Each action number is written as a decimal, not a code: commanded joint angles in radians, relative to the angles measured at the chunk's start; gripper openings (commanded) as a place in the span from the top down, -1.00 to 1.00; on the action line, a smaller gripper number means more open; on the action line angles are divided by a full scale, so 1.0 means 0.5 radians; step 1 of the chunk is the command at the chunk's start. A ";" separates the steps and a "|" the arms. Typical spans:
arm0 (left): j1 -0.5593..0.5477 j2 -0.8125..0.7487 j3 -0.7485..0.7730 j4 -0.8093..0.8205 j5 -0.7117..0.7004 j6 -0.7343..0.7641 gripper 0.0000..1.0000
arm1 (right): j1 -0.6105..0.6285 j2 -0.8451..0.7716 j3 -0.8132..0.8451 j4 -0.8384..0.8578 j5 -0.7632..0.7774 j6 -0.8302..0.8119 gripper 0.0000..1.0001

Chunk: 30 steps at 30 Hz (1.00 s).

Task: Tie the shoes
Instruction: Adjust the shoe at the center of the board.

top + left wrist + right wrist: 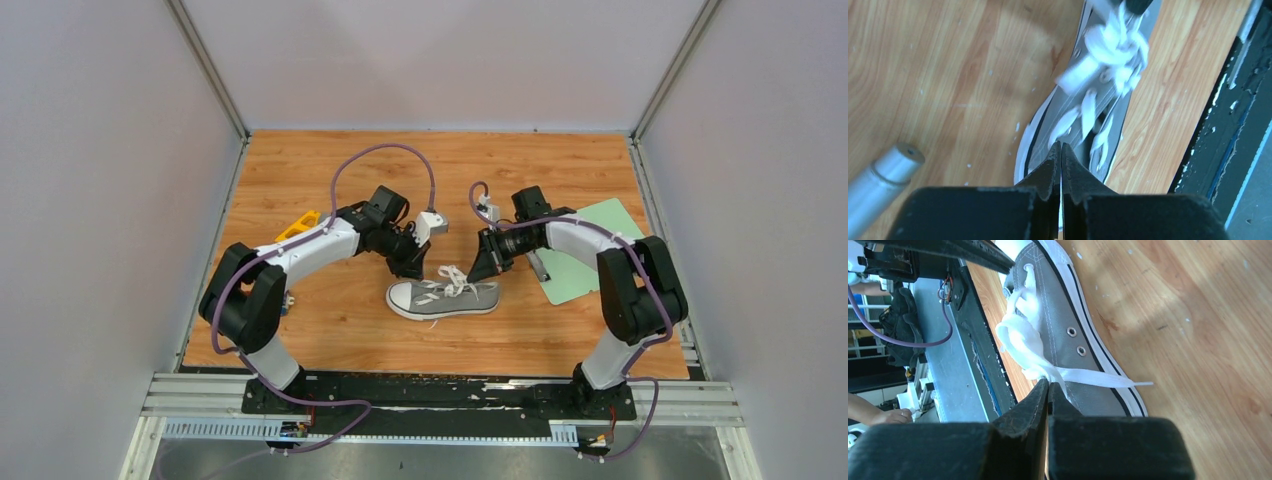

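The grey canvas sneaker [443, 299] lies on its sole on the wooden table, white toe cap to the left. Its white laces [451, 279] are bunched in a knot above the tongue. My left gripper [413, 266] hangs over the toe end; in the left wrist view [1061, 145] its jaws are pressed together with no lace between them. My right gripper [480, 270] is at the heel end. In the right wrist view [1048, 382] it is shut on a lace [1023, 342] that runs from the knot. A loose lace end [1108, 381] lies across the shoe's side.
A green mat [590, 250] lies at the right under the right arm. A yellow object [299, 225] sits behind the left arm. A silver cylinder [883, 172] lies left of the shoe. The black rail [440, 385] marks the near table edge, close to the shoe.
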 commanded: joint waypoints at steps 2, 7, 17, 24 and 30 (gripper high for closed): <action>0.045 -0.106 -0.064 -0.050 -0.126 0.054 1.00 | -0.105 -0.064 -0.035 -0.132 0.056 -0.101 1.00; 0.059 -0.126 -0.021 -0.075 -0.194 0.053 1.00 | -0.135 -0.146 -0.035 -0.160 -0.043 -0.131 1.00; 0.077 -0.277 0.055 -0.295 -0.135 -0.028 0.17 | -0.393 -0.261 0.149 -0.297 0.040 -0.361 0.39; -0.037 -0.372 -0.125 -0.634 0.354 0.108 0.11 | -0.492 0.109 0.283 -0.284 0.355 -0.357 0.33; -0.096 -0.133 -0.136 -0.554 0.339 0.022 0.06 | -0.387 0.157 0.151 -0.341 0.349 -0.245 0.32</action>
